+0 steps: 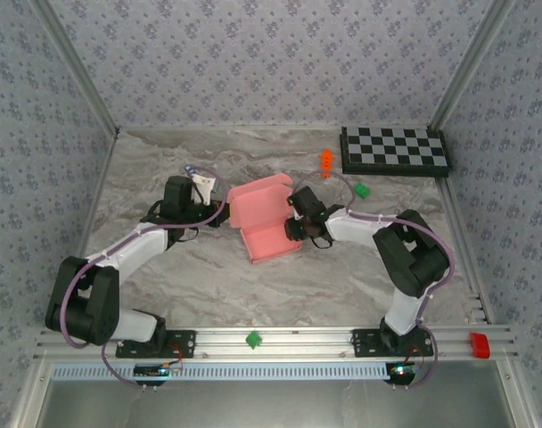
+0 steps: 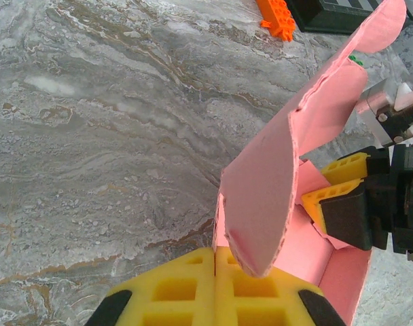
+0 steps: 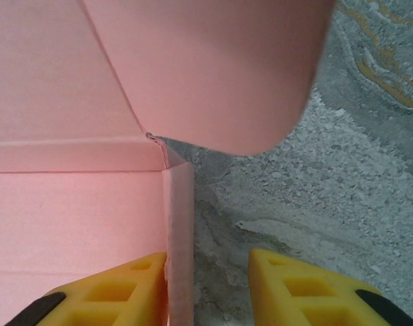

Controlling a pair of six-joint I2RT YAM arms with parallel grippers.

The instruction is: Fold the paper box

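Yellow-padded left hand [image 2: 214,275], pressed shut, pinches the left edge of the raised lid of the paper box [image 1: 266,223]. It lies open side up on the counter [image 1: 342,285] between both hands, long axis running near to far. Its right wall stands between the narrowly parted fingers of the right hand [image 3: 208,263].

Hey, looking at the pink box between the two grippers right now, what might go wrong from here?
1. The right gripper stands open astride a thin side wall of the paper box; shutting off-square may crumple it rather than fold it.
2. The left gripper looks shut on the box's raised lid, so a pull from either arm might tear or slip the card.
3. The rounded flap bows loosely above and could crease off its fold line.
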